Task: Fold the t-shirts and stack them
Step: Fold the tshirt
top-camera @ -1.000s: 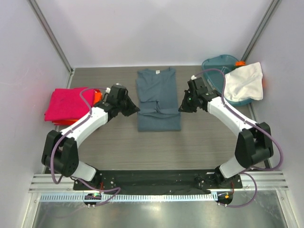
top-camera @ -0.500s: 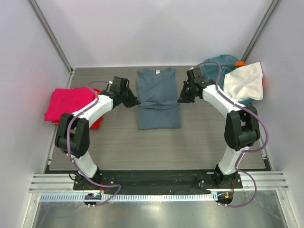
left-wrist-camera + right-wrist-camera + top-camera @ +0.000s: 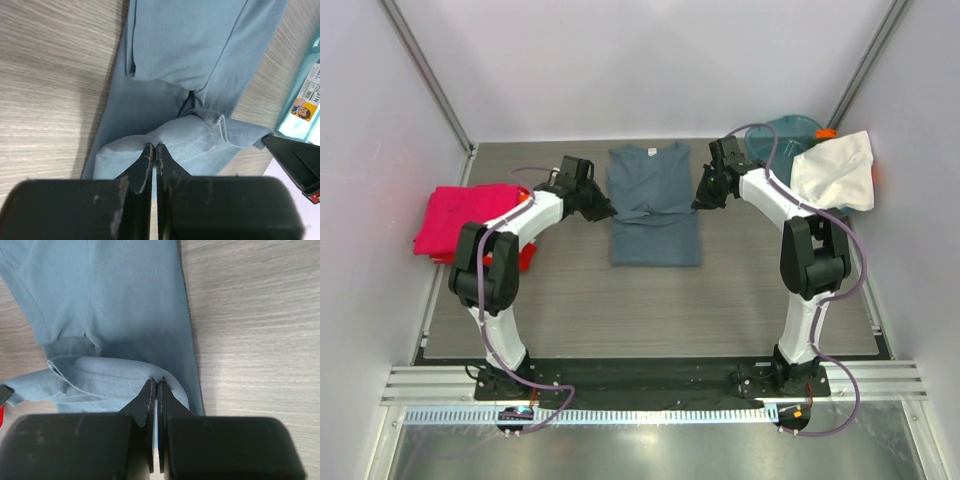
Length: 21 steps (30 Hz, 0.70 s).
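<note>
Both hands pinch the slate blue-grey t-shirt [image 3: 655, 215] in the middle of the bench [image 3: 620, 310]: my left hand [image 3: 603, 212] clamps its left edge, my right hand [image 3: 703, 201] its right edge. Pink t-shirt [image 3: 465, 220] lies far left; white t-shirt [image 3: 835, 170] drapes the teal tub [image 3: 782, 132], well clear.

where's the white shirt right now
Top view: the white t-shirt drapes over the teal tub in the far right corner, right of the right claw.

I see the slate blue-grey t-shirt [image 3: 653, 205] lying in the middle of the surface [image 3: 650, 310], collar away from me, hem doubled back over its body. The magenta pink t-shirt [image 3: 465, 218] sits folded at the left on an orange-red t-shirt [image 3: 525, 258]. The white t-shirt [image 3: 835, 170] drapes over the teal tub [image 3: 785, 130], far right.
</note>
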Each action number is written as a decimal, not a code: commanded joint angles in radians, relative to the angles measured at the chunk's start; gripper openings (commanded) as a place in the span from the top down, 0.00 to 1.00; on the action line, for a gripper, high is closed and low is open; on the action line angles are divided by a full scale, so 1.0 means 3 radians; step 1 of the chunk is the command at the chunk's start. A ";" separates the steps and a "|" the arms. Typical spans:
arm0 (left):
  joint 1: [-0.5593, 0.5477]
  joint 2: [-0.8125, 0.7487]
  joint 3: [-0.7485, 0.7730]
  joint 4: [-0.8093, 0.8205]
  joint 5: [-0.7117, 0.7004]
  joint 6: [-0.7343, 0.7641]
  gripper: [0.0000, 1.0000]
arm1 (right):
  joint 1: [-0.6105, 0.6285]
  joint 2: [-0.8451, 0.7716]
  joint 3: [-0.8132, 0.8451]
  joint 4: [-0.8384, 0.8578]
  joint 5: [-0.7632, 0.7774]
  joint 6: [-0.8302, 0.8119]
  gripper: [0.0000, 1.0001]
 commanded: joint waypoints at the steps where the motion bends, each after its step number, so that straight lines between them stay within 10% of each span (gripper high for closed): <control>1: 0.0052 0.0055 0.0207 0.0111 0.0073 0.0086 1.00 | -0.0026 0.0041 0.0222 0.0050 -0.0024 -0.0020 0.99; 17: 0.0108 0.0489 0.0595 0.0086 0.0129 0.0107 0.98 | -0.0123 0.0480 0.0708 0.0061 -0.0182 0.0056 0.97; 20: 0.0124 0.0561 0.0672 0.0070 0.0063 0.0132 0.88 | -0.0159 0.0598 0.0841 0.0061 -0.0249 0.0118 0.86; 21: 0.0129 0.0576 0.0713 0.0070 0.0047 0.0148 0.70 | -0.0159 0.0619 0.0871 0.0056 -0.0254 0.0138 0.77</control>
